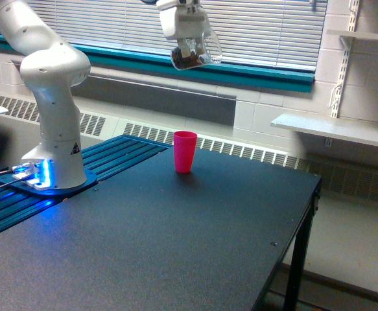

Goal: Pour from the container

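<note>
- Exterior view, the only one on hand: gripper point(190, 50) high at 12 o'clock of the frame, in front of the window blinds point(260, 29), closed on the container point(194, 55). Container is clear, tilted, with dark contents showing low inside it; mouth seems to face the exterior view's right, hard to be sure.
- Pink cup point(184, 151) stands upright on the counter point(176, 240), alone, toward its far edge. Container hangs well above the cup, at roughly 12 o'clock from it, nowhere near the rim.
- Arm base point(54, 155) at 9 o'clock, on blue slatted rails point(120, 152) beside the counter.
- Risk, my reading: pouring from this height would scatter the contents. The cup mouth is narrow, so a small sideways offset sends material onto the counter or over the far edge toward the radiator grille point(240, 148).
- Risk: a descent off line could clip the cup; light and tapered, it would likely tip.
- Room: open air between container and cup, nothing in the drop path. Counter bare toward 3 and 6 o'clock; its right edge drops to the floor. Wall shelf point(334, 129) at 3 o'clock sits well apart.
</note>
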Action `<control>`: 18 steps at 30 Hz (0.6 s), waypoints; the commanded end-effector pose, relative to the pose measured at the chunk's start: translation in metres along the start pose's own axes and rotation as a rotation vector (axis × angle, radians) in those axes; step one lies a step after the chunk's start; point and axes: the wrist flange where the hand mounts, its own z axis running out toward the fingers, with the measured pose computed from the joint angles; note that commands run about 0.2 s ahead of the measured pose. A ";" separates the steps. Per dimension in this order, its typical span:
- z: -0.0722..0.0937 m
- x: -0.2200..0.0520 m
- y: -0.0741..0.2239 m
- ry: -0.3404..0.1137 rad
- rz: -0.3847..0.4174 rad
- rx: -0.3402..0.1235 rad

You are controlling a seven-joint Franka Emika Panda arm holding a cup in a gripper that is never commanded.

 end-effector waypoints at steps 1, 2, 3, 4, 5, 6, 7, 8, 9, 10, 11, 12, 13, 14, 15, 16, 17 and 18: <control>0.004 -0.027 -0.006 -0.021 -0.025 0.009; 0.005 -0.030 -0.007 -0.025 -0.030 0.007; 0.006 -0.034 -0.008 -0.029 -0.034 0.006; 0.006 -0.037 -0.008 -0.031 -0.035 0.006; 0.006 -0.040 -0.009 -0.032 -0.034 0.005; 0.007 -0.044 -0.009 -0.034 -0.033 0.004; 0.008 -0.047 -0.010 -0.039 -0.037 0.005; 0.009 -0.050 -0.010 -0.043 -0.039 0.004; 0.010 -0.054 -0.010 -0.048 -0.040 -0.001; 0.011 -0.057 -0.010 -0.052 -0.044 -0.003; 0.013 -0.060 -0.010 -0.058 -0.046 -0.005; 0.014 -0.062 -0.010 -0.062 -0.047 -0.007; 0.015 -0.065 -0.010 -0.066 -0.049 -0.006; 0.015 -0.067 -0.011 -0.066 -0.051 -0.008; 0.015 -0.068 -0.011 -0.065 -0.053 -0.011; 0.015 -0.071 -0.011 -0.068 -0.054 -0.011; 0.016 -0.073 -0.012 -0.071 -0.055 -0.011; 0.016 -0.075 -0.012 -0.073 -0.056 -0.014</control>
